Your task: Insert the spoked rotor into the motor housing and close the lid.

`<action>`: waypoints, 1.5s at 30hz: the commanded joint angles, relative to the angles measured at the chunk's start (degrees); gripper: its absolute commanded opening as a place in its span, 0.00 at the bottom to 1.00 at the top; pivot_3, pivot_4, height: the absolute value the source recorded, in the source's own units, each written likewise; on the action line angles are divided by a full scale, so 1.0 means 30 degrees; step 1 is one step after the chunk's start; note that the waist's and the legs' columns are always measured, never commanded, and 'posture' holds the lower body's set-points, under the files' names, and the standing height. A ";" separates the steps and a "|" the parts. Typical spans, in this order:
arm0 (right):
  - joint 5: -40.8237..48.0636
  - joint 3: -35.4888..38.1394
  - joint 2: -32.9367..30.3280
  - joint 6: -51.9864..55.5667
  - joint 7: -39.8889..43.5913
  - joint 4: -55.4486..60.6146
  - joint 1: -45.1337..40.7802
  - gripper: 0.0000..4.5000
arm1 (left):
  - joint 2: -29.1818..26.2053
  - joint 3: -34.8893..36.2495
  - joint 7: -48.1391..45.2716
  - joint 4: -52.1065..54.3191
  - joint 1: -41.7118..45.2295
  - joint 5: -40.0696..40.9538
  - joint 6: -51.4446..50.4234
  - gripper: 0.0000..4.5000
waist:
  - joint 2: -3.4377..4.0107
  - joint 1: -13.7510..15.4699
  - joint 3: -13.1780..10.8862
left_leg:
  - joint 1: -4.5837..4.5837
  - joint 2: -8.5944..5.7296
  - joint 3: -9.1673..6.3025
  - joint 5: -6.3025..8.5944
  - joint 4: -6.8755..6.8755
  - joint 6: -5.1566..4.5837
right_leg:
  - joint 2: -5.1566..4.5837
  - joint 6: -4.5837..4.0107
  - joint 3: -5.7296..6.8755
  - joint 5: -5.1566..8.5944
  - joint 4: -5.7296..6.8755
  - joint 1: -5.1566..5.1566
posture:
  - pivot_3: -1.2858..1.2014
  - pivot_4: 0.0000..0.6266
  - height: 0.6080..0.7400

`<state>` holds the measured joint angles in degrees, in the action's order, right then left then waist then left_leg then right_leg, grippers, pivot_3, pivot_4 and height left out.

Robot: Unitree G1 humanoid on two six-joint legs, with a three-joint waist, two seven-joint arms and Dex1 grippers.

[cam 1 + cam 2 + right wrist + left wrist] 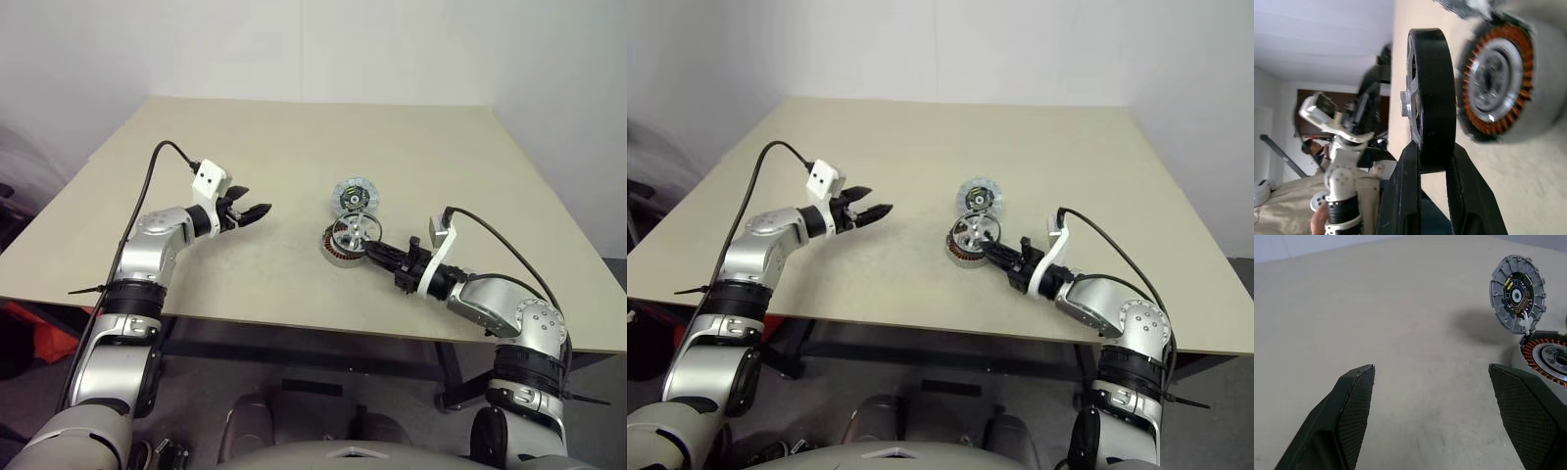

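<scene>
While the rotor [1431,93] is pinched by its rim in the right gripper [1434,169] and the left gripper [253,212] is held spread apart, a tilted entry into the housing [1508,81] is risked.

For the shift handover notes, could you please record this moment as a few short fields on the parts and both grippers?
right gripper: shut on the spoked rotor, gripping its rim, held edge-on just above the motor housing
motor housing: on the table, copper windings exposed, rotor not yet seated
lid: standing tilted up at the housing's far edge, not fitted
left gripper: open, holding nothing, above the table away from the parts
</scene>
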<state>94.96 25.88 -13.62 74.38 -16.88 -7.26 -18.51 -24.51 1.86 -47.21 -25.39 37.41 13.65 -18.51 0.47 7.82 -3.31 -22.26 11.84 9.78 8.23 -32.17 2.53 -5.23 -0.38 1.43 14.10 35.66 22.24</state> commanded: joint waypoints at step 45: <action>0.1787 -0.2638 0.0321 -0.4322 -0.2738 0.1788 -0.1003 0.74 | -0.0553 0.0400 0.0393 0.1199 -0.0090 0.0203 0.0041 0.88 | -0.0010 -0.0058 0.0006 | -0.0099 0.0000 -0.0026 -0.0001 -0.0032 0.0001 | 0.0003 0.0070 0.0022 -0.0043 0.0010 0.0060 | 0.52 0.00 1.00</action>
<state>97.57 17.69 -11.87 62.08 -24.99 -5.17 -21.08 -25.45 2.19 -45.99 -23.78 36.22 13.75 -18.75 0.44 7.65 -3.29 -22.56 11.83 9.70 8.23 -32.26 2.53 -5.22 -0.17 1.50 13.97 35.69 22.42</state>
